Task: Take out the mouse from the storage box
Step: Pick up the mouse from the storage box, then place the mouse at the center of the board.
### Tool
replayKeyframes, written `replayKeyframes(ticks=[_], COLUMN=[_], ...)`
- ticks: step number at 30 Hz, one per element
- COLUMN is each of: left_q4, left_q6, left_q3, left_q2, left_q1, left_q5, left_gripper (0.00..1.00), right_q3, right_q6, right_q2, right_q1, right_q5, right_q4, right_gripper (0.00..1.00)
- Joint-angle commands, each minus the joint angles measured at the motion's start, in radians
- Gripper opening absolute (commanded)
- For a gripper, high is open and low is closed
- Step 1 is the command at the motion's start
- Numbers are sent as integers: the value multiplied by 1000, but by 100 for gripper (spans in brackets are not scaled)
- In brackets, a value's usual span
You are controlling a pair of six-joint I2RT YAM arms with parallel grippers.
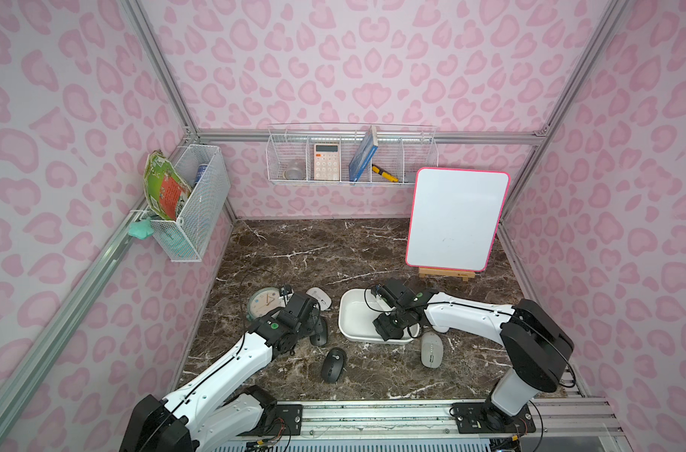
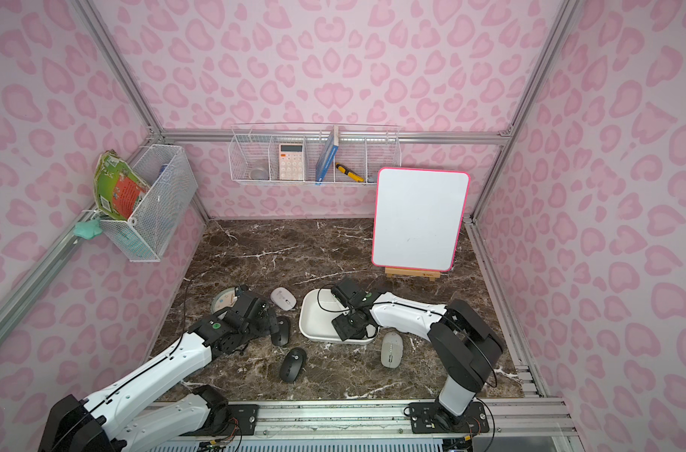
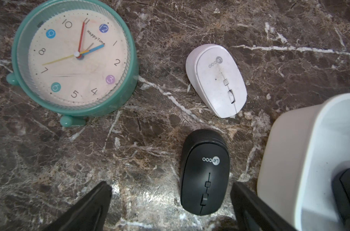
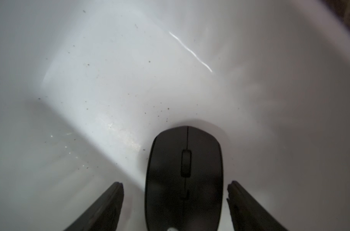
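Top views: your right claw (image 1: 392, 332) reaches down into the white storage box (image 1: 347, 313) on the marble bench (image 1: 294, 250).

Left wrist cam: your left claw (image 3: 171, 186) is spread wide w/ nothing gripped. A second black mouse (image 3: 205, 172) lies on the bench between its fingers, w/ a white mouse (image 3: 217, 80) and a green clock (image 3: 74, 58) nearby.

Right wrist cam: the black mouse (image 4: 184, 176) sits on the box floor. The right claw is released, fingers either side, not touching.

Mouse (image 4: 184, 170) rear off-frame
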State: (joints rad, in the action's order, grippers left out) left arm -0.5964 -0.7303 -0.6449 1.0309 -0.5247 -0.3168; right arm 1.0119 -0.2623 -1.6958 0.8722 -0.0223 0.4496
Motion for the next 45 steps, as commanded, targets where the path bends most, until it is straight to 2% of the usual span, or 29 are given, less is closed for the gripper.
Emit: replayKeyframes(ticks=[1, 5, 11, 14, 20, 30, 35, 45], left_q4=[8, 2, -7, -13, -11, -6, -16, -58], left_q6=[-3, -10, -15, -17, -14, -9, -14, -12], left_q3=[-11, 3, 7, 0, -2, 13, 16, 3], left_q2=[0, -18, -34, -34, -37, -79, -116, -168], left_q1=[0, 1, 1, 1, 1, 0, 1, 1], left_q5=[8, 1, -6, -2, -4, -42, -65, -120], left_gripper=[99, 98, 99, 99, 99, 99, 98, 98], right_q3=[2, -3, 10, 22, 8, -15, -23, -78], right_q6=[-29, -34, -37, -38, -26, 5, 9, 7], right_q2=[-28, -43, -29, -6, 90, 281, 312, 323], right_q1=[3, 2, 2, 3, 10, 147, 237, 379], right_q5=[-47, -65, -65, -71, -66, -132, -135, -124], right_q4=[18, -2, -17, -5, -3, 60, 98, 51], right_gripper=[79, 72, 54, 50, 48, 48, 45, 45])
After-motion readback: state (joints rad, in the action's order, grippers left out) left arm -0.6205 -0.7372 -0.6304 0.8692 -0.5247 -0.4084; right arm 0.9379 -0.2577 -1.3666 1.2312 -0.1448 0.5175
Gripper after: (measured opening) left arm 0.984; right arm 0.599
